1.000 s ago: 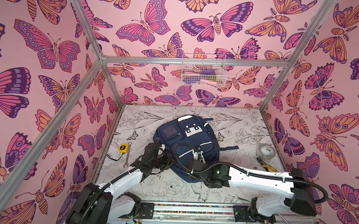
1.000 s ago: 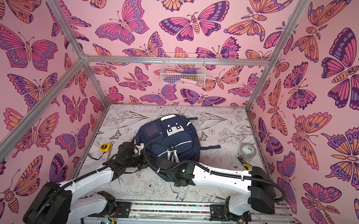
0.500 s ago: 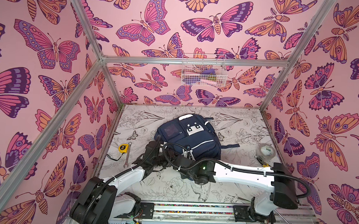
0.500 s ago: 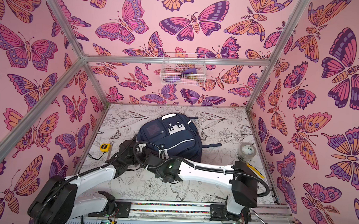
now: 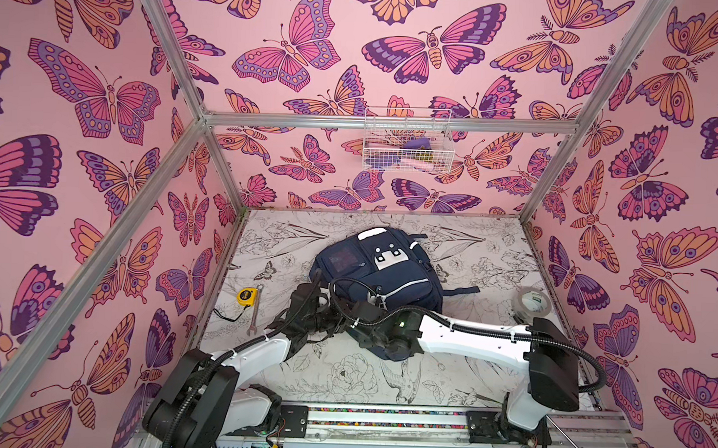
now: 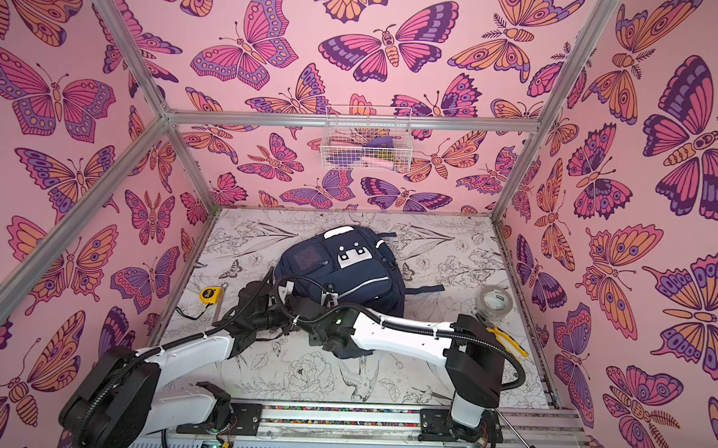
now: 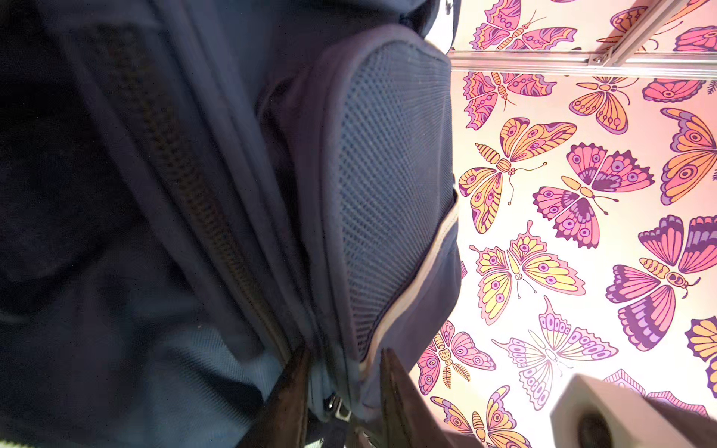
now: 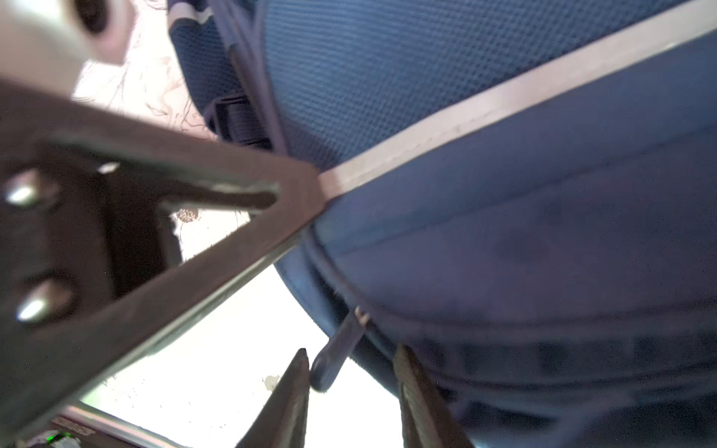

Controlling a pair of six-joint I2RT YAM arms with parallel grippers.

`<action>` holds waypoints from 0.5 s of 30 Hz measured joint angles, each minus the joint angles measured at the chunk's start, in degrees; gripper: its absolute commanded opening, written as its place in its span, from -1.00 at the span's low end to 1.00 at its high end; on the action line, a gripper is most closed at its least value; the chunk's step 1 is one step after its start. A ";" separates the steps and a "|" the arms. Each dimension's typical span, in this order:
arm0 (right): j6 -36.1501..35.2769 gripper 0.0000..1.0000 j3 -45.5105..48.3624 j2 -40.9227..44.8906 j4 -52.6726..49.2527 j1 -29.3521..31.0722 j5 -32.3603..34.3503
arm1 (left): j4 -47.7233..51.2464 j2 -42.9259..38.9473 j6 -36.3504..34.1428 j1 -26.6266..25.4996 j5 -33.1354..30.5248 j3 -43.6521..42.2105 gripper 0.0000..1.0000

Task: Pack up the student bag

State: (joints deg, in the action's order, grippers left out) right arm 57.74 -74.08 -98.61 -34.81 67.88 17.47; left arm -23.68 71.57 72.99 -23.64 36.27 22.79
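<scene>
Writing: the dark label on the clear tape roll (image 5: 533, 302) and the face of the yellow tape measure (image 5: 247, 296) are too small to read.
Count: one navy-blue fabric student bag (image 5: 382, 276), one tape measure, one tape roll, one bare steel wrench (image 5: 255, 312), one pair of yellow-handled pliers (image 6: 508, 342), one white wire basket (image 5: 406, 144) on the back wall, two white-and-black arms.
Bag, look: plump backpack lying front side up, with a white patch with black dots (image 5: 387, 255), a square mesh front pocket (image 5: 341, 259), a white reflective stripe (image 8: 504, 101), a mesh side pocket (image 7: 388, 174) and a dark zip (image 7: 186, 186).
Bag, place: middle of the flower-printed counter (image 5: 342, 378), nearer the back wall; its near end lies under both wrists.
Grip, left: the left claw (image 7: 345, 351) has its fingers parted at the base of the mesh side pocket, and fabric fills the gap between its fingers.
Grip, right: the right claw (image 8: 351, 351) has its fingers parted at the bag's lower rim. A dark zip pull (image 8: 333, 360) hangs in the gap against one finger, unclamped.
Surroundings: tape measure and wrench lie just beside each other, left of the bag. The tape roll is well to its right. The pliers are near the roll, partly hidden by the right arm.
</scene>
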 measured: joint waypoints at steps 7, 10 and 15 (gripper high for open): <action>0.98 -0.35 0.00 -0.02 1.44 -0.81 -2.05 | -1.44 0.22 0.24 0.00 0.24 -0.55 -0.31; 0.98 -0.40 0.00 -0.09 1.68 -1.09 -2.60 | -2.14 0.22 0.55 0.00 0.28 -0.87 -0.30; 1.01 -0.49 -0.07 -0.83 1.62 -1.29 -3.30 | -2.58 0.28 0.66 0.00 0.35 -1.14 -0.30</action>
State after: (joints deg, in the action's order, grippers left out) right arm 58.74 -74.15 -99.44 -33.19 66.59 14.17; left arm -26.26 71.85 73.65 -23.64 36.62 21.65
